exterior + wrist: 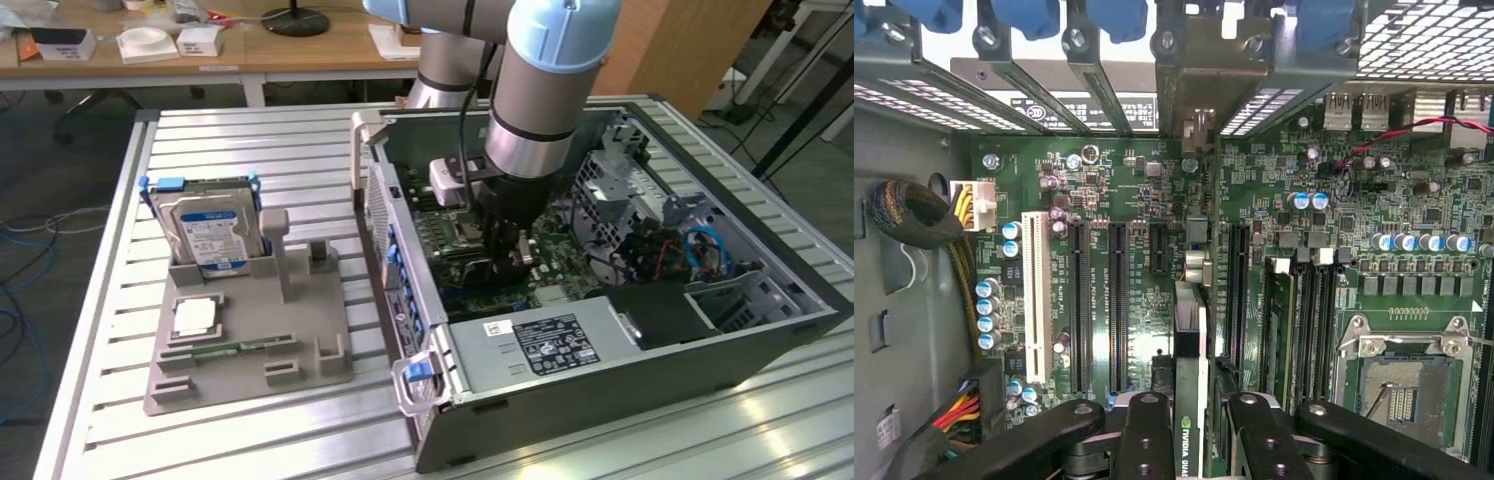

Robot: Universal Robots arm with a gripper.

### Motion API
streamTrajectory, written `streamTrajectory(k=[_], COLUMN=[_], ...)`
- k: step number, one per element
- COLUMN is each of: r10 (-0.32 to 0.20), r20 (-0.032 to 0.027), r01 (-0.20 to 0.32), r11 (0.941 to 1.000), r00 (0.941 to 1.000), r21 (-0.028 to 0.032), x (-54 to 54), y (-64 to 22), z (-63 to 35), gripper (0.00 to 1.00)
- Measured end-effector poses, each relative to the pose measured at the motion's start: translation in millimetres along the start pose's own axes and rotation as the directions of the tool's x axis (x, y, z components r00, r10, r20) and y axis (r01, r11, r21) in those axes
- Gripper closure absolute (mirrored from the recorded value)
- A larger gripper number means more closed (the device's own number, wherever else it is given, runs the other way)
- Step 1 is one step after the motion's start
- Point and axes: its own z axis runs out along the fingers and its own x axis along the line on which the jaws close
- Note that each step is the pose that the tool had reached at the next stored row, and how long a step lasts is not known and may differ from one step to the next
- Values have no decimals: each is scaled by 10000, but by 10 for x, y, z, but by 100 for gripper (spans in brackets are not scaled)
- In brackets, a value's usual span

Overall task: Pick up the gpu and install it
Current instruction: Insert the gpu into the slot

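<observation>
Gripper clamping NVIDIA-labelled gpu edge-on, above green motherboard

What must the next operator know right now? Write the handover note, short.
Gripper: shut on the gpu, inside the open computer case.
Gpu: held on edge over the motherboard, among the expansion slots, one end toward the case's rear slot openings.
Done: gpu picked up and brought into the case.
Left: installing it; whether its edge has entered a slot cannot be told, and the gripper has not let go.
Untouched: hard drive and memory stick in the grey holder on the table.
</observation>
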Motion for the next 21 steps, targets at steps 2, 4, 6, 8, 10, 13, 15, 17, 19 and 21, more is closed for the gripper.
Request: streamTrajectory(k=[2, 4, 6, 8, 10, 13, 15, 17, 19, 21], r10=[-2, -3, -3, 1, 1, 14, 2, 2, 2, 2], r20=[-1, -8, -8, 2, 4, 19, 4, 6, 4, 4], r01=[2, 3, 3, -1, -1, -14, -2, -2, -2, -2], r11=[10000, 10000, 10000, 10000, 10000, 10000, 10000, 10000, 10000, 10000], r00=[10000, 10000, 10000, 10000, 10000, 10000, 10000, 10000, 10000, 10000], r21=[-1, -5, -4, -13, -13, -8, -12, -11, -12, -12], x=[1, 2, 2, 0, 0, -2, 0, 0, 0, 0], y=[1, 2, 2, 5, 5, 11, 5, 5, 5, 5], z=[2, 8, 9, 11, 11, 18, 12, 13, 12, 12], gripper=[74, 74, 74, 74, 74, 73, 68, 55, 49, 44])
